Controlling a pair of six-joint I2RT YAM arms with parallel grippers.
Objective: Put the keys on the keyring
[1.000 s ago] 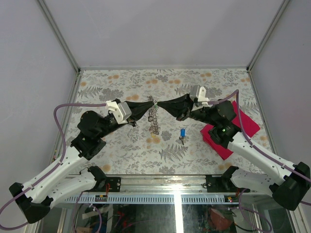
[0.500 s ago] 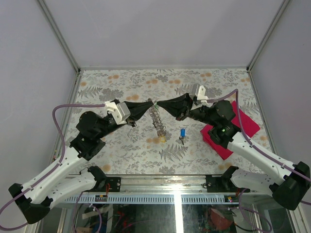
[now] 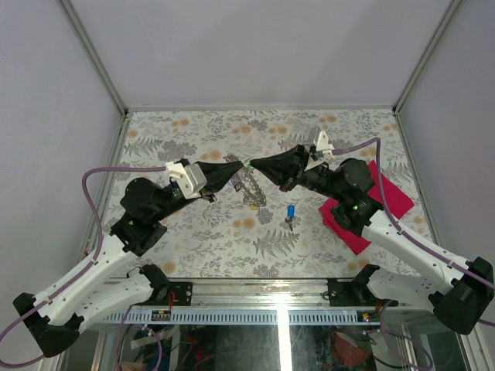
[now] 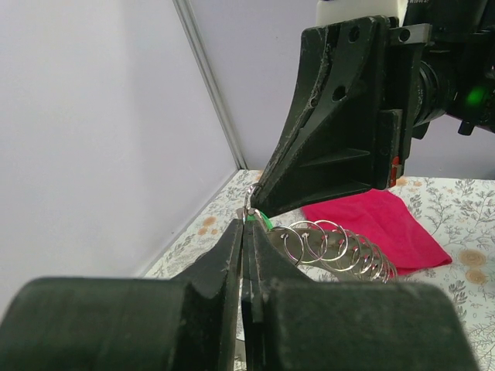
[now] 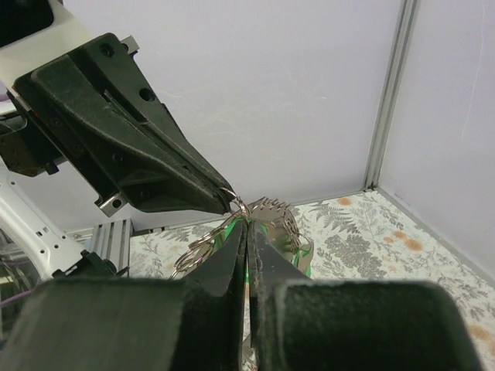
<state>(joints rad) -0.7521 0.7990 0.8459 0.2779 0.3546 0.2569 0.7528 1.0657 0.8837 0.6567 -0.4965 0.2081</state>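
Two keys unthreaded: blue key [image 3: 290, 212] lay loose, 5 o'clock of tips. Left gripper [image 3: 238, 165] pinched keyring [image 3: 254, 188]; right gripper [image 3: 255, 165] apparently clamped green key [image 4: 261, 221]. Dangling rings had swung upward, so threading looked underway, unfinished.

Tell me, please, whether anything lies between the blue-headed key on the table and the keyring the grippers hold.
Nothing visible does. The blue key lies alone on the table, just right of the hanging keyring; the red cloth sits farther right. But the left gripper and right gripper are both shut at the keyring's top.
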